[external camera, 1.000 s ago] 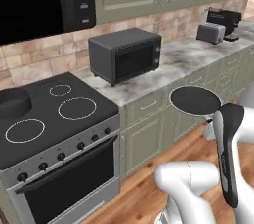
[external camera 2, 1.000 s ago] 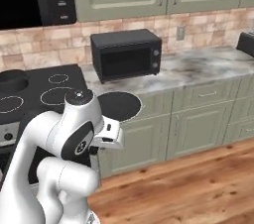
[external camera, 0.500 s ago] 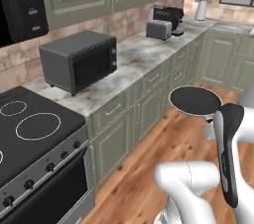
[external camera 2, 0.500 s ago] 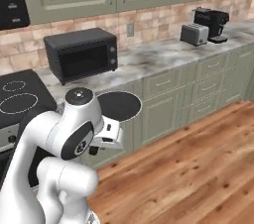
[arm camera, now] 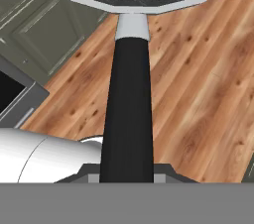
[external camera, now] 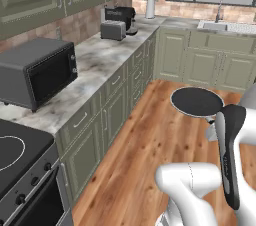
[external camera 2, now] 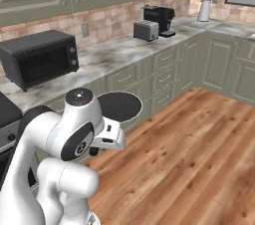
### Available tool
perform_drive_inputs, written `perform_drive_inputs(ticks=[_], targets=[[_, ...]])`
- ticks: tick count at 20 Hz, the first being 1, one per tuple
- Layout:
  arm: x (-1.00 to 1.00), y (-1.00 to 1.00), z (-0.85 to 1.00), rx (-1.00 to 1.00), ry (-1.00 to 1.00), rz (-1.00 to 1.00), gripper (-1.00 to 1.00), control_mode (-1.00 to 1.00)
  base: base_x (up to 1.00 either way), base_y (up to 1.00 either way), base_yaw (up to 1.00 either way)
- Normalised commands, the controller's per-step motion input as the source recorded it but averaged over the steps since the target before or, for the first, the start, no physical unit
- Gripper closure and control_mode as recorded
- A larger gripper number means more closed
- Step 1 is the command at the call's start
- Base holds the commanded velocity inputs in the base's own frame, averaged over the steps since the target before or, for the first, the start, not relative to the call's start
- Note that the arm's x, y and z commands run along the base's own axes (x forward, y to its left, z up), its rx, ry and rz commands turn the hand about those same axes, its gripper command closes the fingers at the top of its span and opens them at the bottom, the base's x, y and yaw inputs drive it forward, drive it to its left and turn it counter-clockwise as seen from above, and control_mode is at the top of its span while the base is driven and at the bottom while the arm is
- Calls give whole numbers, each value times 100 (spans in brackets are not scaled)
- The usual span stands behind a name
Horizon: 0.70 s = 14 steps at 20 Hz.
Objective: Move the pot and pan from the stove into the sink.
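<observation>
One pan [external camera: 197,101] hangs in the air above the wooden floor [external camera 2: 199,149], carried level out ahead of the white arm, its round black dish rimmed with a thin pale edge. In the hand view the pan's long dark handle [arm camera: 128,114] runs straight down from a short grey neck into the gripper [arm camera: 127,177], whose claw is clamped on the handle's lower end. From the right base view the pan [external camera 2: 118,106] sits just beyond the arm's hand, in front of the green lower cabinets [external camera 2: 164,69]. The stove [external camera: 20,170] shows at the lower left of the left base view, with part of a white burner ring on its black glass and black knobs on its silver front. Beside it on the marble counter [external camera: 95,65] stands a black countertop oven [external camera: 37,72], and farther along are a toaster [external camera: 113,30] and a black coffee machine [external camera: 121,17]. The sink [external camera: 225,26] lies far off on the back counter under the window, well apart from the pan, with its faucet [external camera: 219,10] rising behind it.
</observation>
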Motion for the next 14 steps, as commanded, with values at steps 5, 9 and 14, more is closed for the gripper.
perform_drive_inputs(ticks=[5, 9, 14], targets=[[0, 0, 0, 0, 0, 0, 100, 100, 0, -17, -43], [0, 0, 0, 0, 0, 0, 100, 100, 0, -21, -42], [0, 0, 0, 0, 0, 0, 100, 100, -2, -20, -35]])
